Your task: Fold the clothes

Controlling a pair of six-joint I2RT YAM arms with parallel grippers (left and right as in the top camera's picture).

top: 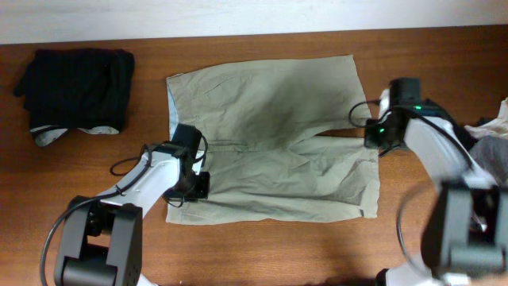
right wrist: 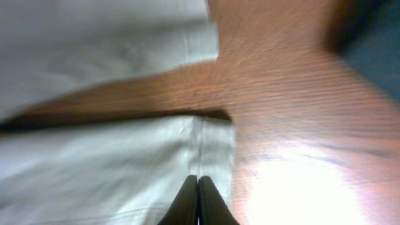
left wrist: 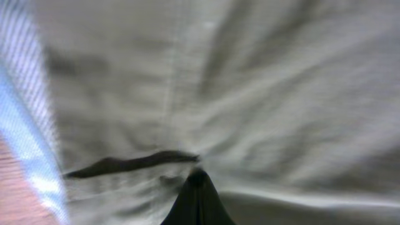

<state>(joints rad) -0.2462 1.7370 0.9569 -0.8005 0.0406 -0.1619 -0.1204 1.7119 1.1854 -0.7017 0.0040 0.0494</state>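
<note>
The pale khaki shorts (top: 270, 135) lie spread flat mid-table, waistband to the left and legs to the right. My left gripper (top: 195, 183) is at the near end of the waistband. In the left wrist view it (left wrist: 197, 177) is shut, its tip sunk in the khaki cloth (left wrist: 262, 94), and creases run out from the tip. My right gripper (top: 373, 140) is at the inner hem corner of the nearer leg. The right wrist view shows it (right wrist: 199, 181) shut above that hem (right wrist: 206, 147). Both wrist views are blurred.
A pile of black clothes (top: 79, 83) with a grey-white edge lies at the far left. Pale and dark teal garments (top: 494, 139) are heaped at the right table edge, the teal one (right wrist: 375, 56) close to my right gripper. Bare wood (right wrist: 300, 112) shows between the legs.
</note>
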